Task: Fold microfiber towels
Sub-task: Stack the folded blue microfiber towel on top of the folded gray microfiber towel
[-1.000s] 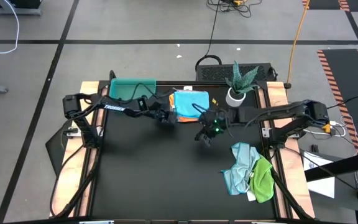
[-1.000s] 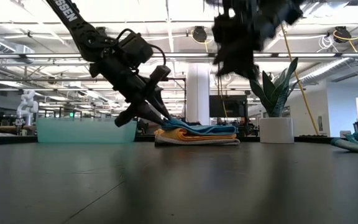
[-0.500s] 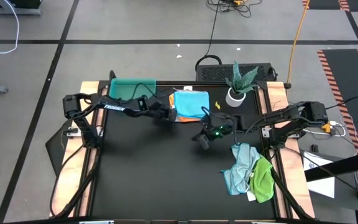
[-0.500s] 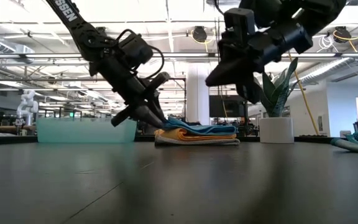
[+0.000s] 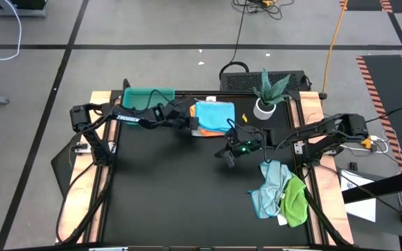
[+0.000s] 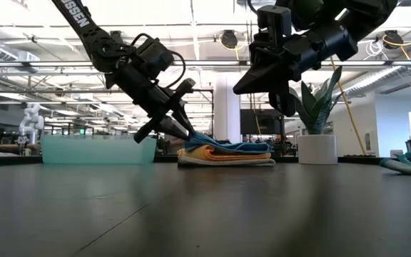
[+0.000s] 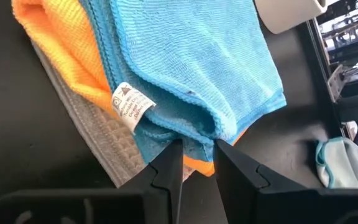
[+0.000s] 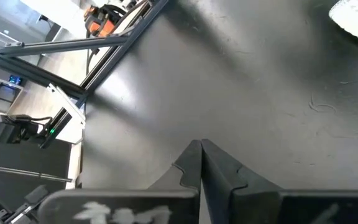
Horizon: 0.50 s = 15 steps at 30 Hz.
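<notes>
I read the right gripper as newly pressed together: one second back its fingers stood apart above the table, and the right wrist view now shows the two fingertips meeting with nothing between them. Over the same second it has barely moved and now hangs above bare black tabletop, clear of every cloth.

The left gripper has moved little. Its narrow-set fingers remain at the near edge of the stack, with a fold of the bright blue towel lying in the gap. I judge it a light pinch on that edge.

The stack sits at the table's far side, just beside the teal tray: bright blue on top, the orange towel below it, the grey towel at the bottom.

Two towels, pale blue and green, lie crumpled together near the right edge.

My assessment: the third towel is placed, the right arm is free, and the next pickup belongs in the crumpled pair.
</notes>
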{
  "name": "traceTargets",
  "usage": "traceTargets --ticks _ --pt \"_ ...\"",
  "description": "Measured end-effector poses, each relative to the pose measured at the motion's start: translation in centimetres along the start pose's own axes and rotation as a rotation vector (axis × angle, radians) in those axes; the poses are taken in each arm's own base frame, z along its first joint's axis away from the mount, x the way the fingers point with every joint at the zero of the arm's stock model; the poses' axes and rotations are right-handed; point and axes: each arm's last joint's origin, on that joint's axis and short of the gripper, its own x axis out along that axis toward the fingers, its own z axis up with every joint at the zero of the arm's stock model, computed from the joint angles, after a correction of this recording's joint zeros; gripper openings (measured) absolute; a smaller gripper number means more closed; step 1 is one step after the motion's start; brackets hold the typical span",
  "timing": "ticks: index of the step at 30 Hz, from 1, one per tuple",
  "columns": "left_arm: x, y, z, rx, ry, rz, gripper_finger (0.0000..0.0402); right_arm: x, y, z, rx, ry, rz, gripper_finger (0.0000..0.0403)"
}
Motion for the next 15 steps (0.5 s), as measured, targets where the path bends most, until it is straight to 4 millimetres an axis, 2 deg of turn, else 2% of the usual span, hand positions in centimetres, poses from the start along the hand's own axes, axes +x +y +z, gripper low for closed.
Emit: traceTargets --ticks 4,7,10,15 --pt "0.0 0.0 0.2 -0.005 -0.012 -0.01 0.009 0.0 0.0 -0.1 -0.001 0.016 0.013 0.0" --pt "-0.1 -0.6 0.8 -0.002 -0.033 -0.034 0.009 0.4 -0.5 -0.2 -0.004 -0.012 -0.052 0.0" --pt "-0.2 -1.6 1.6 0.023 -0.051 -0.062 0.009 1.1 -1.7 -0.3 0.019 -0.069 -0.176 0.0" --pt "-0.6 -3.7 2.7 0.085 0.017 -0.17 0.009 2.5 -3.8 -0.6 0.095 -0.052 -0.263 0.0"
